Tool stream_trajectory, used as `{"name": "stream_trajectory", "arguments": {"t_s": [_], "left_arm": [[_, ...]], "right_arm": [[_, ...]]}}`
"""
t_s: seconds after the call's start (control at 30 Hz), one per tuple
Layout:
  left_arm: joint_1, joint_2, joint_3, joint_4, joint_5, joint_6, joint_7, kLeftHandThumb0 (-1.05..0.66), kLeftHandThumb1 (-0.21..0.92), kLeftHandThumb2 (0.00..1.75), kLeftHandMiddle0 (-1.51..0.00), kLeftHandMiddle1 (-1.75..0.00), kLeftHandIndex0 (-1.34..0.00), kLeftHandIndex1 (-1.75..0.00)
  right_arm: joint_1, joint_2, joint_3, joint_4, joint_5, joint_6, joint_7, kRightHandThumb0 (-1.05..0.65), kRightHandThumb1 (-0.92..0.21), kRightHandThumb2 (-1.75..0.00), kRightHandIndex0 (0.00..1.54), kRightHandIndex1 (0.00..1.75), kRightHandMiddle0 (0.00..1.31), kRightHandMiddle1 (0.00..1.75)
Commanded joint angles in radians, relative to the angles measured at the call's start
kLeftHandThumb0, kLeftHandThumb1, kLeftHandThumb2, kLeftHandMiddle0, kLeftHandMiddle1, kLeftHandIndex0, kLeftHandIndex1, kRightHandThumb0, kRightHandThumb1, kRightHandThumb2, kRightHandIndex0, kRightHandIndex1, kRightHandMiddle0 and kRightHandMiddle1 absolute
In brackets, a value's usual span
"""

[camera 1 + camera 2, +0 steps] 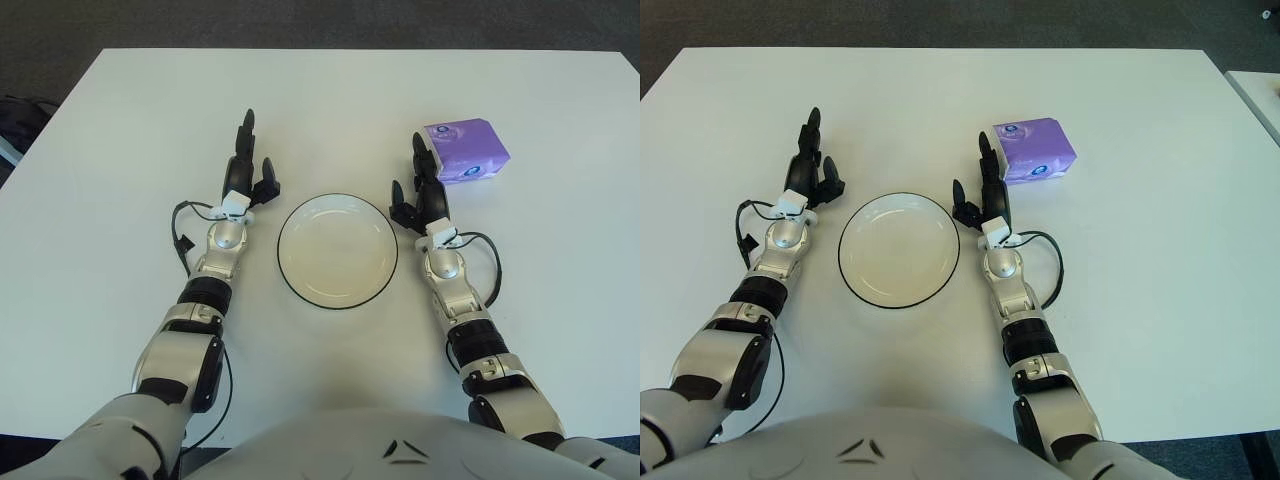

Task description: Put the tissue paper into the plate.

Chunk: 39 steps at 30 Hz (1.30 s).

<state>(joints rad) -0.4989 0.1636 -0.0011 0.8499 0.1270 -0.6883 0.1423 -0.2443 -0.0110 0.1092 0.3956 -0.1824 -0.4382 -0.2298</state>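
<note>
A purple tissue paper pack (466, 150) lies on the white table, to the right of and beyond the plate. The white plate (338, 250) with a dark rim sits empty at the table's middle. My right hand (422, 186) is between the plate and the pack, fingers extended and holding nothing, its fingertips just left of the pack's near corner. My left hand (246, 170) shows to the left of the plate, fingers spread and empty.
The white table (330, 100) stretches wide around the plate. A dark object (20, 120) shows past the table's left edge. Dark floor lies beyond the far edge.
</note>
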Motion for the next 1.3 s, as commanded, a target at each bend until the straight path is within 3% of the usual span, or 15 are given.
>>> {"name": "stream_trajectory", "arguments": {"t_s": [0.0, 0.37, 0.67, 1.0, 1.27], "left_arm": [[0.203, -0.024, -0.013, 0.119, 0.020, -0.020, 0.011, -0.90, 0.92, 1.04, 0.00, 0.00, 0.00, 0.00], [0.189, -0.027, -0.012, 0.132, 0.015, -0.014, 0.003, -0.89, 0.92, 1.05, 0.00, 0.00, 0.00, 0.00], [0.170, -0.035, -0.013, 0.151, 0.013, -0.007, 0.002, -0.89, 0.92, 1.05, 0.00, 0.00, 0.00, 0.00], [0.152, -0.047, -0.019, 0.165, 0.019, -0.002, 0.010, -0.89, 0.92, 1.05, 0.00, 0.00, 0.00, 0.00], [0.142, -0.048, -0.022, 0.173, 0.024, 0.001, 0.015, -0.89, 0.92, 1.03, 0.00, 0.00, 0.00, 0.00]], "right_arm": [[0.156, -0.018, 0.013, -0.016, -0.028, 0.030, 0.015, -0.84, -0.92, -0.81, 0.00, 0.00, 0.00, 0.00], [0.198, -0.058, 0.031, -0.214, -0.107, 0.097, 0.042, -0.88, -0.92, -0.82, 0.00, 0.00, 0.00, 0.00], [0.166, -0.163, -0.024, -0.489, -0.163, 0.268, 0.158, -0.92, -0.92, -0.78, 0.00, 0.00, 0.01, 0.00], [0.127, -0.233, -0.065, -0.634, -0.213, 0.380, 0.207, -0.92, -0.92, -0.71, 0.00, 0.00, 0.03, 0.04], [0.103, -0.275, -0.098, -0.715, -0.242, 0.456, 0.246, -0.89, -0.92, -0.64, 0.01, 0.00, 0.00, 0.16]]}}
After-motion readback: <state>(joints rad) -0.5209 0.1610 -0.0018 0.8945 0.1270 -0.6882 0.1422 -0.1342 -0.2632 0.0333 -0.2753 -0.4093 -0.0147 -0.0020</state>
